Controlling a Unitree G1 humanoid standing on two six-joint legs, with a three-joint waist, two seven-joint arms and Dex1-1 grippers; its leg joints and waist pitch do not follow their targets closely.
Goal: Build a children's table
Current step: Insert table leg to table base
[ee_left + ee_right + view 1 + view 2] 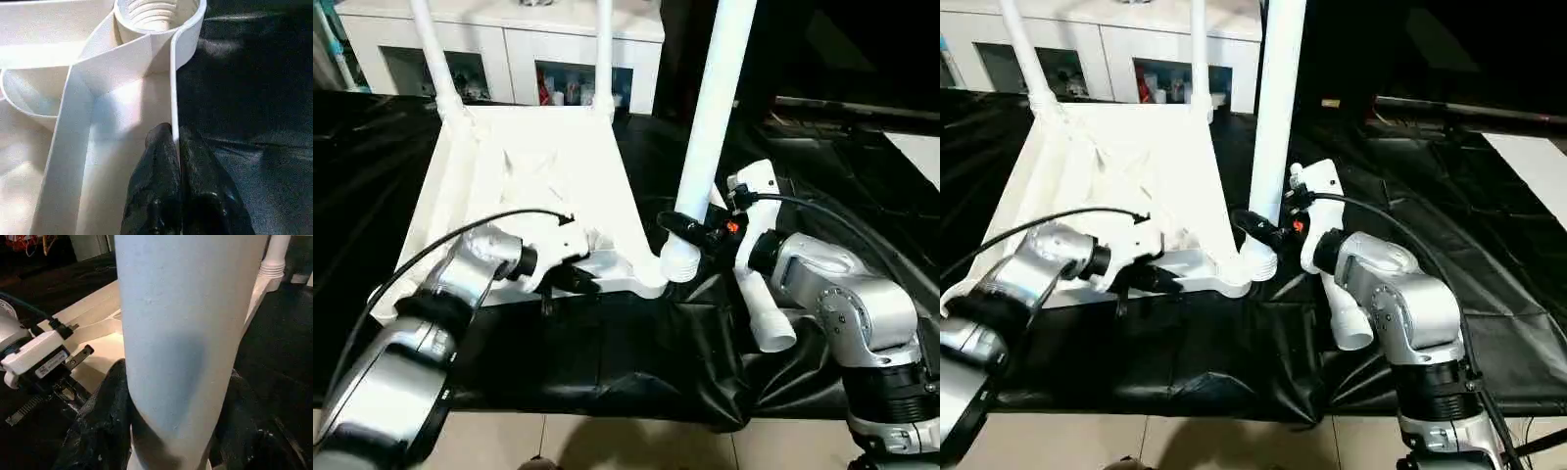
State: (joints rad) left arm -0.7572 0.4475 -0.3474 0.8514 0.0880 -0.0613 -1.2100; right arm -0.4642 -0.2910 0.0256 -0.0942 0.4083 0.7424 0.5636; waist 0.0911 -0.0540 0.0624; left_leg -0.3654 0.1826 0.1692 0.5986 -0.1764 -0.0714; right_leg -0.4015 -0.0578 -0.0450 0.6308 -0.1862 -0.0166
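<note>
Black sheet (607,362) spreads beyond tabletop (538,166) rim.

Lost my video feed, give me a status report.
Left pincer shut on tabletop rim. Right pincer clamped on leg poised by near corner socket. Spare leg lying by right arm. Nothing blocking.
</note>
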